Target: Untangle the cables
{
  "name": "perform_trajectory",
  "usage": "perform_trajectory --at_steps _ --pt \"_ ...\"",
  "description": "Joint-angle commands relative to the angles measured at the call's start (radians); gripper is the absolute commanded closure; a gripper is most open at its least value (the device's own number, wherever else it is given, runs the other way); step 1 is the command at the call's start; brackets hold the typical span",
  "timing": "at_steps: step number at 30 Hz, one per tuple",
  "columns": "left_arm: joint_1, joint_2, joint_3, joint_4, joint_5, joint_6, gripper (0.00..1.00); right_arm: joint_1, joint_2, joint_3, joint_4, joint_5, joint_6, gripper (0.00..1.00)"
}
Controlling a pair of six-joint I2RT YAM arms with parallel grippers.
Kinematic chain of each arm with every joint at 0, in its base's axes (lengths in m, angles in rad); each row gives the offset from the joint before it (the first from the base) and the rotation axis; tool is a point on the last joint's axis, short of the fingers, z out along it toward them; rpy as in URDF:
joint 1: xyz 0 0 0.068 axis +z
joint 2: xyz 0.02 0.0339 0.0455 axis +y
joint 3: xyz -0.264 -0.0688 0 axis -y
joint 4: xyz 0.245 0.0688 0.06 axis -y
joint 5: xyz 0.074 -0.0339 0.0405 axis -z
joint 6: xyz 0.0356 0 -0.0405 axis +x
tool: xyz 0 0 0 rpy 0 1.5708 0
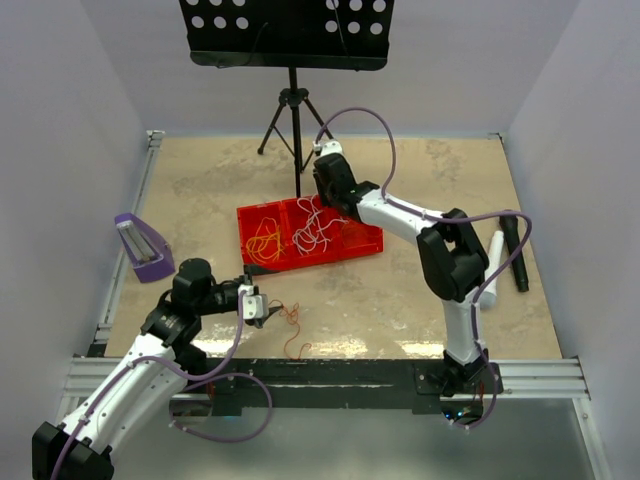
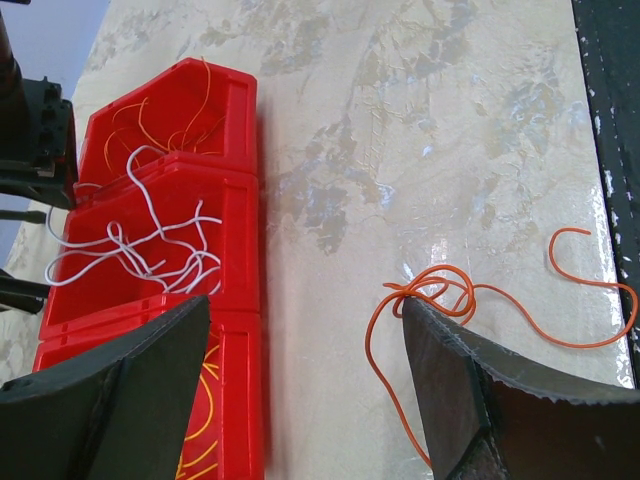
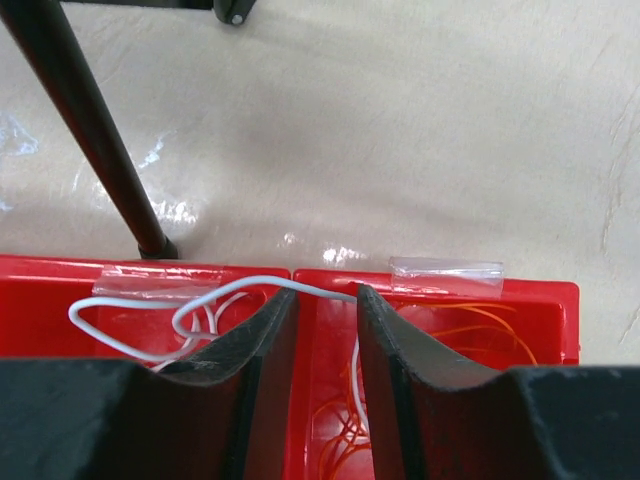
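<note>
The cables lie in a red divided tray (image 1: 365, 243): white ones (image 1: 312, 228) in the middle part, yellow-orange ones (image 1: 264, 243) on its left. One orange cable (image 1: 292, 325) curls loose on the table near the front edge. My left gripper (image 1: 268, 312) is open just left of it. In the left wrist view the orange cable (image 2: 440, 290) loops at the tip of the right finger and nothing sits between the jaws (image 2: 305, 302). My right gripper (image 3: 326, 292) hangs over the tray's divider, its jaws narrowly apart. A white cable (image 3: 250, 285) crosses their tips and is not pinched.
A black music stand (image 1: 290, 40) on a tripod stands behind the tray, one leg (image 3: 90, 120) close to the tray's back rim (image 3: 540, 295). A purple object (image 1: 140, 245) sits at the left edge. A black cylinder (image 1: 515, 250) and a white one (image 1: 492, 265) lie at the right.
</note>
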Motion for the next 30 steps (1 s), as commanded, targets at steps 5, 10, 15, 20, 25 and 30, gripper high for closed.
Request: perform_trajectory --at_steps 5,10,15,20,25,30 --pt "0.007 -0.008 0.016 0.017 0.012 0.018 0.18 0.002 0.014 0.024 0.072 0.021 -0.034 0.71" --pt "0.007 -0.010 0.011 0.018 0.015 0.015 0.18 0.002 -0.013 0.001 0.093 0.023 -0.034 0.84" --pt "0.007 -0.011 0.010 0.021 0.020 0.012 0.18 0.012 -0.064 -0.002 0.092 0.032 -0.031 0.97" --pt "0.007 -0.014 0.010 0.023 0.021 0.012 0.18 0.069 -0.114 0.029 0.084 0.089 -0.049 1.00" --pt "0.007 -0.016 0.011 0.023 0.021 0.009 0.18 0.146 -0.121 0.085 0.055 0.144 -0.072 1.00" --pt "0.007 -0.021 0.013 0.015 0.018 0.009 0.18 0.206 -0.110 0.132 0.030 0.161 -0.080 1.00"
